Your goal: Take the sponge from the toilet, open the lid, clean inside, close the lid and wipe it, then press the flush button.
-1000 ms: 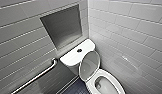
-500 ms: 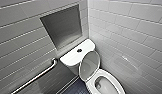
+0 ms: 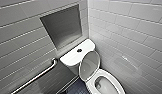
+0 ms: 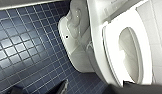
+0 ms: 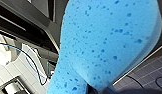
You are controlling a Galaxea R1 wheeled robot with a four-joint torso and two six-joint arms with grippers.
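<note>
Blue and pitted with small pores, the sponge point(image 5: 104, 42) sits right up against your right wrist camera, clear of the toilet point(image 3: 72, 58) and of the floor. It narrows to a waist where the right gripper point(image 5: 97, 89) pinches it, so that pincer is pressed onto the sponge.

Your left gripper point(image 4: 97, 89) hangs above the toilet's side. There you see only dark parts of it, and it is spread wide open. From that wrist you look down on the toilet's white ceramic base, on the oval seat point(image 4: 109, 52) around the opening, and on the dark blue tiled floor point(image 4: 22, 50) beside the toilet.

From the head camera, the lid point(image 3: 89, 65) stands raised, its greyish concave underside facing the open bowl point(image 3: 107, 87) and its back towards the tank. The round flush button point(image 3: 79, 50) sits in the flat top of the toilet's tank. A recessed grey niche point(image 3: 63, 26) is set in the tiled wall behind and above the toilet, and a metal grab bar point(image 3: 37, 76) slants along that wall beside the toilet, level with the tank and lower. The toilet stands in the corner where two grey tiled walls meet.
</note>
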